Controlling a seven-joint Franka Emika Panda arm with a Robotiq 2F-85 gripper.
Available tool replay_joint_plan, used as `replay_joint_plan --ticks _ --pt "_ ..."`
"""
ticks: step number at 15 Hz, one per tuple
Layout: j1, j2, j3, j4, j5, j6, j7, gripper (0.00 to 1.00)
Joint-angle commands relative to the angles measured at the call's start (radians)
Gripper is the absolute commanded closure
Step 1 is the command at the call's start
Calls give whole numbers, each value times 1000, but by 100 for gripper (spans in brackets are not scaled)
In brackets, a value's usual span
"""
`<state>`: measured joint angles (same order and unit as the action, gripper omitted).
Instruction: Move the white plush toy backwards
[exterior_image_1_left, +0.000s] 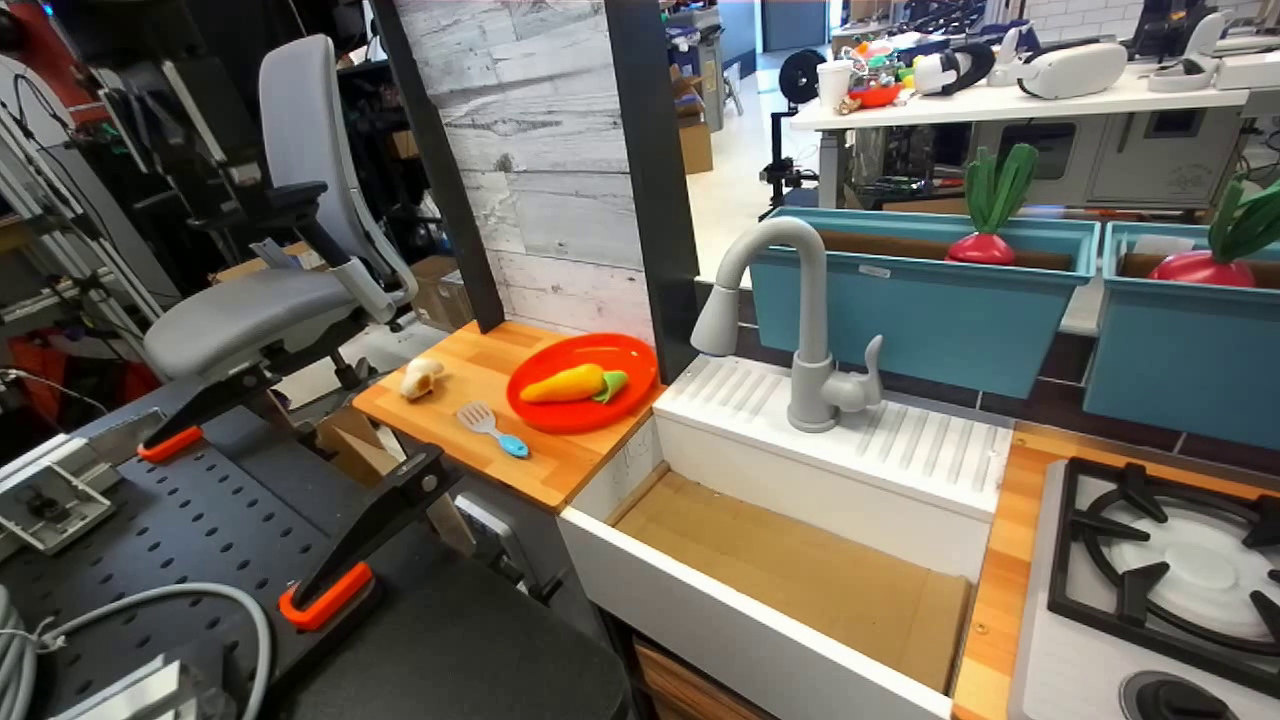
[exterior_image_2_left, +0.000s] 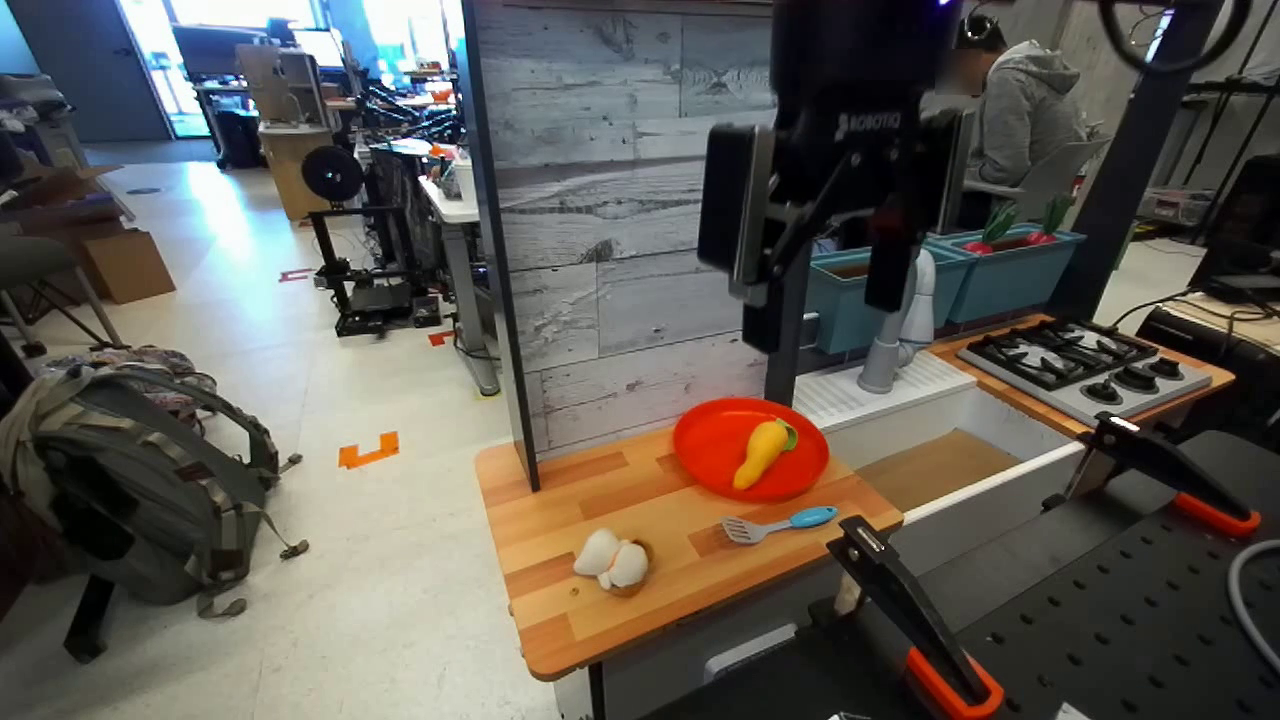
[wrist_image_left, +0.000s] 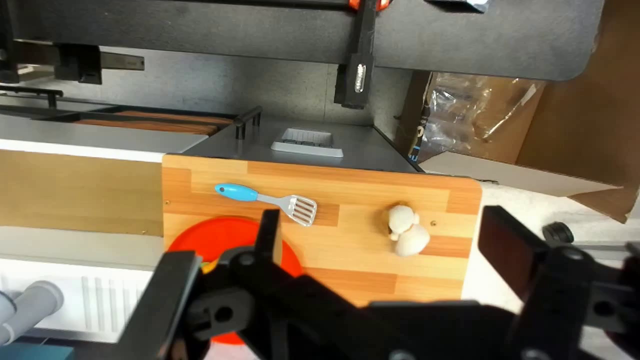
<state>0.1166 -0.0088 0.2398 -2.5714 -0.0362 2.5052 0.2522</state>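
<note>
Hand (wrist_image_left: 384, 225) spread wide; my wrist view frames the white plush toy (wrist_image_left: 409, 237) in the gap, well below on the bench (wrist_image_left: 345, 250).

White plush toy (exterior_image_2_left: 612, 560): one
Red plate (exterior_image_2_left: 705, 455): one
Yellow vegetable (exterior_image_1_left: 565, 384): one
Spatula (exterior_image_1_left: 488, 422): one
Sink (exterior_image_1_left: 800, 492): one
Tap (exterior_image_1_left: 815, 300): one
Draining board (exterior_image_1_left: 852, 440): one
Worktops (exterior_image_2_left: 685, 545): two, one either side of the sink
Stove (exterior_image_1_left: 1060, 650): one
Stove knobs (exterior_image_2_left: 1137, 379): three
Burners (exterior_image_1_left: 1200, 570): two, both on the stove
Planters (exterior_image_1_left: 920, 325): two
Radishes (exterior_image_1_left: 980, 250): two showing in each exterior view
Clamps with orange ends (exterior_image_2_left: 915, 605): two
Robot gripper (exterior_image_2_left: 824, 306): one
Gripper fingers (exterior_image_2_left: 888, 268): two
Person (exterior_image_2_left: 1030, 115): one, in an exterior view
</note>
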Motion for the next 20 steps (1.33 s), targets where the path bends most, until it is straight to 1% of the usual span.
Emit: replay_joint_plan --ticks 1,4,7,10,13,17,20 --pt "11 195 -46 87 0 92 -15 0" --pt "19 317 -67 162 26 115 -29 0" --pt "37 423 -76 242 28 125 -24 0" --pt "63 523 -78 338 30 108 -13 0" --pt "120 612 -98 424 13 103 23 0" --pt "199 727 -130 525 10 122 77 0" --pt "262 804 -169 602 3 127 138 0"
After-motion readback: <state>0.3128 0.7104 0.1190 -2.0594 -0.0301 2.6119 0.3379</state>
